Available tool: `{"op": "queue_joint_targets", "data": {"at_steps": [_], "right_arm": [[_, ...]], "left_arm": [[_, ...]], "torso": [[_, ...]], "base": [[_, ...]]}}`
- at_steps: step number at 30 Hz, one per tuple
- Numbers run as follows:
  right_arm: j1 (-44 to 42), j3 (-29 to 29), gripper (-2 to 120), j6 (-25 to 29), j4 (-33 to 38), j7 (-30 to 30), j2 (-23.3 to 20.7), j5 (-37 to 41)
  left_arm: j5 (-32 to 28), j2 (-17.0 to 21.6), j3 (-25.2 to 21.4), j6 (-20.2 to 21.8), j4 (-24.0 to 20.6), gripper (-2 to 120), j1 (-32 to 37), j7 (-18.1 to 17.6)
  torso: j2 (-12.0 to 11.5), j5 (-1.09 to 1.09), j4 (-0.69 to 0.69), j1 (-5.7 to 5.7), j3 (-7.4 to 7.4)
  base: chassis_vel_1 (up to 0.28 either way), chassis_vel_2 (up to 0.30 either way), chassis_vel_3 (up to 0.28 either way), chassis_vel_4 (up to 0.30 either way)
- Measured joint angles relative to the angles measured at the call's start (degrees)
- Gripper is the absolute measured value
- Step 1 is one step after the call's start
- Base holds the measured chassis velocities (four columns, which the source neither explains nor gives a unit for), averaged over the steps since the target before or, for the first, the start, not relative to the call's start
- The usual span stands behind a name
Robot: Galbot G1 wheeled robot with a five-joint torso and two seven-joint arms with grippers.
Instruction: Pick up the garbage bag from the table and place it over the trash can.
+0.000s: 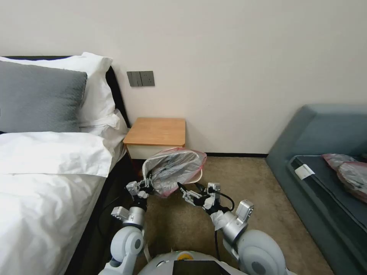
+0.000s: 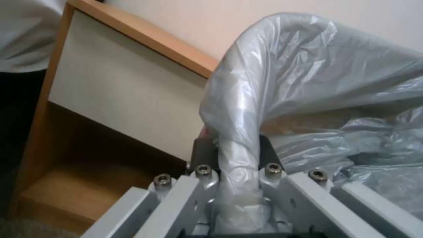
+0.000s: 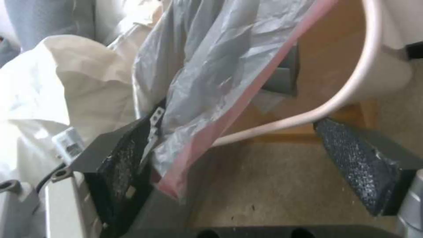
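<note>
Off the carpet just in front of the table, the trash can is held up, tilted, by my left gripper with the garbage bag held open over its mouth, clear of the table top. My left gripper sits at the bag's near-left corner, clamped on the can's plastic-covered rim, which runs up between its fingers in the left wrist view. My right gripper is at the near edge a little to the right, jaws spread wide: the bag's pink rim hangs just beside one pad, the other pad stands well apart, and the can's cream rim curves through the gap between them.

The relation I am steering by is that the bag's mouth lies just ahead of both grippers, tilted up and back toward me, with its long axis running left to right between the bed side and the sofa side. Its far edge looks draped past the can's back rim, though I cannot tell if it is seated there. The near edge hangs loose in front of the can. I judge the left arm has the hold, and the right is the nearer one to catch that free pink edge and draw it over the near rim.
</note>
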Motion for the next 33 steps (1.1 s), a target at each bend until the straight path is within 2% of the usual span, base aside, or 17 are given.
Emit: {"op": "queue_joint_targets", "data": {"at_steps": [10,24,33], "right_arm": [[-1.4,0.1,93,-2.3,-0.1,-0.9,-1.9,2.3],[0.0,0.9,93,2.9,-0.2,-4.8,-1.1,3.4],[1.0,3.1,93,3.2,-0.3,-3.4,-0.8,4.3]], "left_arm": [[-0.1,0.0,-0.6,0.0,-0.1,3,-0.4,0.0],[-0.1,-0.1,-0.8,-0.2,0.5,3,-0.3,0.0],[0.4,-0.1,0.0,-0.2,0.6,3,-0.3,0.0]], "torso": [[0.0,0.00,0.00,0.00,0.00],[0.0,0.00,0.00,0.00,0.00],[0.0,0.00,0.00,0.00,0.00]], "base": [[0.000,0.000,0.000,0.000],[0.000,0.000,0.000,0.000],[0.000,0.000,0.000,0.000]]}}
